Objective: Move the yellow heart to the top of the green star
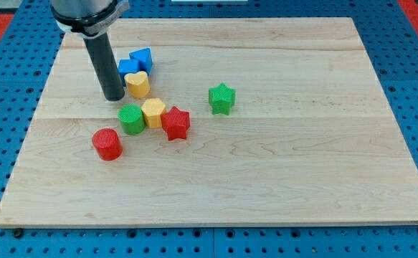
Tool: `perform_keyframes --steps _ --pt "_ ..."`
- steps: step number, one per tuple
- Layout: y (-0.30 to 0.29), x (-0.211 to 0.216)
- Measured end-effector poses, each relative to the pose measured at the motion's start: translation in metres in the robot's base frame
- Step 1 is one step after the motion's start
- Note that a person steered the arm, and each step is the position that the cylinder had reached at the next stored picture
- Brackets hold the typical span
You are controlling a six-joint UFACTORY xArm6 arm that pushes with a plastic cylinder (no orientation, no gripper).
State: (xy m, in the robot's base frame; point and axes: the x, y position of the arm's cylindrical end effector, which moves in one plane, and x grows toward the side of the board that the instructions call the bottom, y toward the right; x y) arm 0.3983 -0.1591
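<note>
The yellow heart (138,84) lies on the wooden board at the upper left, just below two blue blocks. The green star (221,98) stands alone to the heart's right, near the board's middle. My tip (113,97) rests on the board right beside the heart's left side, very close to it or touching it. The rod rises up out of the view's top.
Two blue blocks (136,62) sit touching above the heart. Below it are a green cylinder (131,119), a yellow hexagonal block (153,112) and a red star (175,122) in a row. A red cylinder (107,143) lies lower left. The board's edge (216,223) runs along the bottom.
</note>
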Motion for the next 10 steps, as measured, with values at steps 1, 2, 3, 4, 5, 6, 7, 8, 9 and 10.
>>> perform_keyframes --steps 1,2,3,4,5,6,7,8,9,10 --pt "-0.002 0.000" --pt "-0.013 0.004" --pt "-0.021 0.009" --pt "-0.021 -0.015" --pt "0.013 -0.015" --pt "0.083 -0.002" --pt "0.117 -0.004" --pt "0.061 -0.009" --pt "0.130 -0.024" --pt "0.199 -0.034"
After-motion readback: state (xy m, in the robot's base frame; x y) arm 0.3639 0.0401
